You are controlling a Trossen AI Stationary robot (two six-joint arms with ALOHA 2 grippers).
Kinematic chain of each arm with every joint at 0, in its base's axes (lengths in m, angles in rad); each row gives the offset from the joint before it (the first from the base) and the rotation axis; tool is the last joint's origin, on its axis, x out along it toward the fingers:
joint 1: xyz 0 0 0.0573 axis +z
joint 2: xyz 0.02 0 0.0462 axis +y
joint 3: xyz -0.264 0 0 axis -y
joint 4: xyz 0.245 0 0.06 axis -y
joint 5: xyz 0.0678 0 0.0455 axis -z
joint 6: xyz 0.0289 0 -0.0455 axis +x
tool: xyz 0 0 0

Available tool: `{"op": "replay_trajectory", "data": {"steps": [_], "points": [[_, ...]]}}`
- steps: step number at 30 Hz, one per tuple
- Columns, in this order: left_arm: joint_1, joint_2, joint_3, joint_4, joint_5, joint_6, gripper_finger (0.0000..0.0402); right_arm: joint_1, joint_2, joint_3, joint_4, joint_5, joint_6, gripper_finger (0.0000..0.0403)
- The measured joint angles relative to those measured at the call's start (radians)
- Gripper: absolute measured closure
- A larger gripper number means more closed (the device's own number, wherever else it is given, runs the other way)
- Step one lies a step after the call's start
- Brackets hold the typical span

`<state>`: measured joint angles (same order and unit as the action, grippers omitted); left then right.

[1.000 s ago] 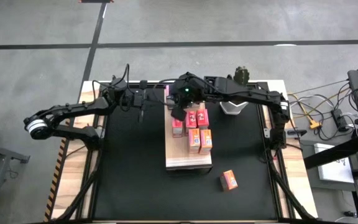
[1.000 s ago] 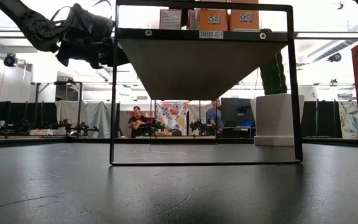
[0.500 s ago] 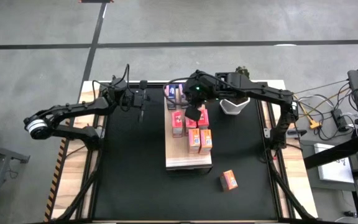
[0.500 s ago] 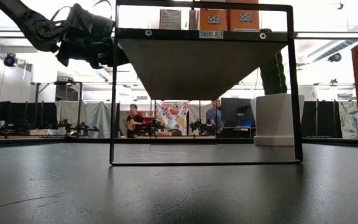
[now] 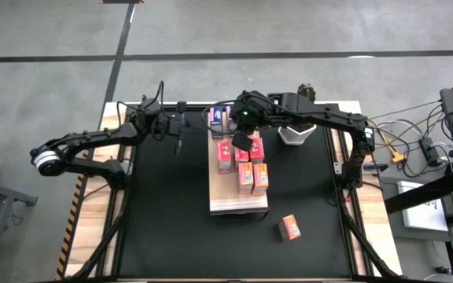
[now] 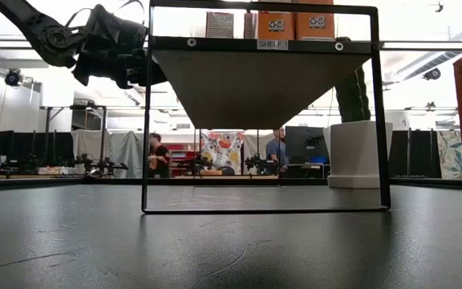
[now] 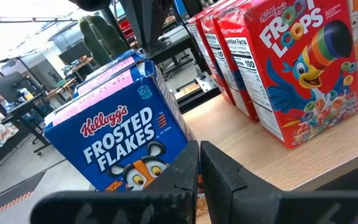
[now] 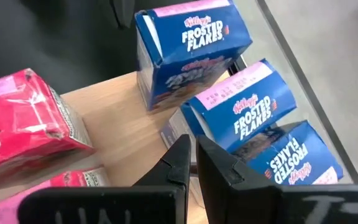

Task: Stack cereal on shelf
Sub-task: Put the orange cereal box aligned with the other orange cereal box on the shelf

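Reading "Frosted Flakes", blue boxes (image 8: 191,50) sit beyond the right pincer (image 8: 189,155), turned at different angles.

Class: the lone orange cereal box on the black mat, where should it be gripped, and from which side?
Grip the orange box across its two narrow sides, coming straight down from above. It sits alone on the black mat, nothing crowding it, but skewed to the shelf, so turn the wrist to match.
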<state>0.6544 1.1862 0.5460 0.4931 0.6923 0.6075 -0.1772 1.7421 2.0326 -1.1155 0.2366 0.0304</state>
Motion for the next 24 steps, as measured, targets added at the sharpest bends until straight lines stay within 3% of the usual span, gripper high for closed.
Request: {"op": "replay_trajectory", "data": {"steps": [7, 14, 24], "points": [[-0.001, -0.018, 0.000, 0.000, 0.000, -0.010, 0.0402, 0.026, -0.013, 0.000, 0.030, 0.000, -0.057, 0.0385], [-0.007, -0.111, 0.000, 0.002, -0.002, -0.131, 0.0402, 0.144, -0.085, 0.000, 0.029, 0.000, -0.058, 0.0385], [-0.115, -0.180, 0.000, -0.002, -0.002, -0.313, 0.0402, 0.412, -0.186, -0.014, -0.014, 0.000, 0.224, 0.0385]]}}
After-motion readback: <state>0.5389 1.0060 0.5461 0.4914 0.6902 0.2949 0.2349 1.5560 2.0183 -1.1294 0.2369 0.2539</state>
